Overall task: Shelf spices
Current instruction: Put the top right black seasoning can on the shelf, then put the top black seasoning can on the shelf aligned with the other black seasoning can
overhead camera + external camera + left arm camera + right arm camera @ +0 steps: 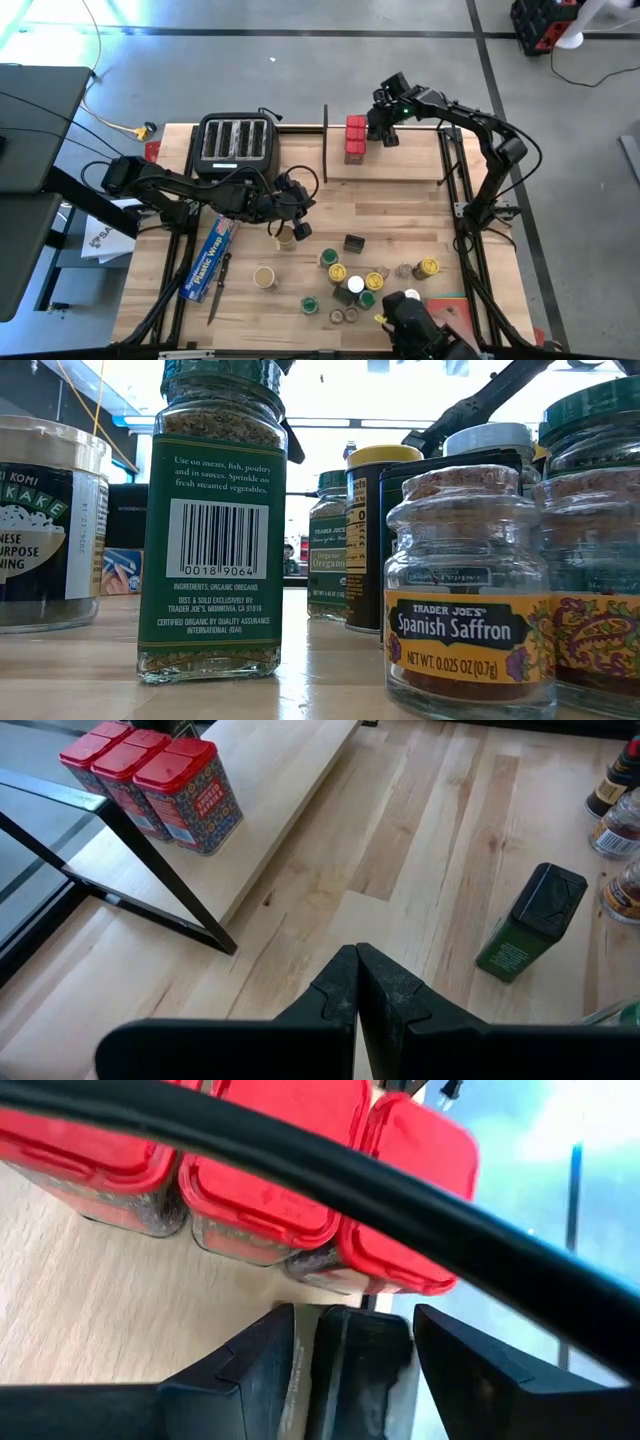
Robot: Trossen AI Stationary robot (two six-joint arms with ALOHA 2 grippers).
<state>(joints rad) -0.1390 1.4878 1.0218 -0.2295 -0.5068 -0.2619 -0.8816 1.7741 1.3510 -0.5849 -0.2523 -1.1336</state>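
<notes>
Okay so, my right pincer [385, 132] is up over the shelf [410, 168], which runs along the far edge of the surface [400, 215] toward its right corner. The jaws are partly apart around what looks like a small black box [350, 1370]. It's dark, with a pale label edge showing between my fingers, but I can't see enough of it to tell how it's oriented.

What matters is the row of red tins [355, 138]. All three sit touching each other near the shelf's left end, and the row runs across the board from its far side to its near side. From my right pincer they're just beside me, toward that left end, and close. In my right wrist view they fill the space straight ahead of the box, with a black rod or cable cutting across in front.

I reckon the box wants to sit right next to them on the bare board toward the right end, without nudging the row.

My left pincer [298, 207] is shut with nothing in it, out near the middle of the surface. The rest of the spices [350, 280] are clustered toward the near edge, well apart from the shelf, so the left arm is nearer those.
</notes>
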